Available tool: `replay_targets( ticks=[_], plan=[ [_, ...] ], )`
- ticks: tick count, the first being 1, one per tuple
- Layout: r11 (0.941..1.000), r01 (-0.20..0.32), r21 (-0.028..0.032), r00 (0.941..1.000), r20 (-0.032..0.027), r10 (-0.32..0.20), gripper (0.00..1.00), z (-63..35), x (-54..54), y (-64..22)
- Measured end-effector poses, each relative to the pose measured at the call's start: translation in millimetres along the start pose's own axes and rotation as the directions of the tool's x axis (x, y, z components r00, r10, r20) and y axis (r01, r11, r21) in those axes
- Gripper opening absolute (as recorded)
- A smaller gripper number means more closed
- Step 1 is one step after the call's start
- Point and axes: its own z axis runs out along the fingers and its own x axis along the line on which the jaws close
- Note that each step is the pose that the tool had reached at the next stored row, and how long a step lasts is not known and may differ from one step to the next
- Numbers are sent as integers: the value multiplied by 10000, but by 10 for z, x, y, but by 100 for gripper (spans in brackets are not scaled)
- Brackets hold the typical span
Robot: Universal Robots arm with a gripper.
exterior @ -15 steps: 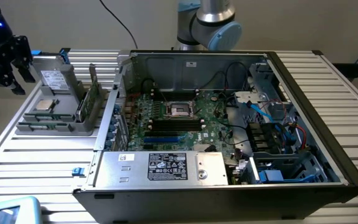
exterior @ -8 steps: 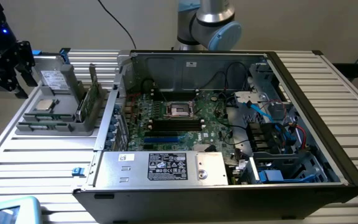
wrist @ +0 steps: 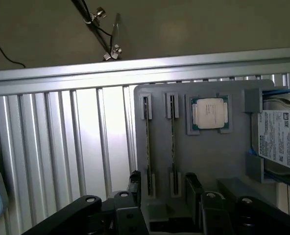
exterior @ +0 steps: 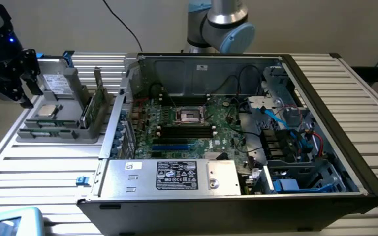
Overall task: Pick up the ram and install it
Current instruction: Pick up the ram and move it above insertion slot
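Observation:
Two ram sticks stand on edge in slots of a grey holder [exterior: 57, 132] at the exterior view's left; one ram [exterior: 98, 98] shows green there. From the wrist camera they appear as thin edges, ram [wrist: 147, 142] and its neighbour [wrist: 173, 142]. My gripper [exterior: 8, 91] hangs above the holder's outer side, apart from the sticks. Its jaws are open with nothing between them, gripper [wrist: 164, 188], and the dark fingers [wrist: 135, 185] frame the sticks' near ends. The open computer case [exterior: 320, 93] shows the motherboard's dark memory slots [exterior: 185, 130].
The holder also carries a square silver processor chip [wrist: 209, 113] and a grey drive with blue tabs [wrist: 282, 139]. All of it rests on a ribbed metal table [exterior: 38, 169]. The arm's base [exterior: 218, 24] stands behind the case, and cables and a power supply [exterior: 173, 176] crowd the inside.

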Motion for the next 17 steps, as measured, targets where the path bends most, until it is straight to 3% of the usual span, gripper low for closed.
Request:
replay_targets(
  ticks=[17],
  plan=[
    [10000,67,-3,10000,-2,-67,49,306,70,-34]
  ],
)
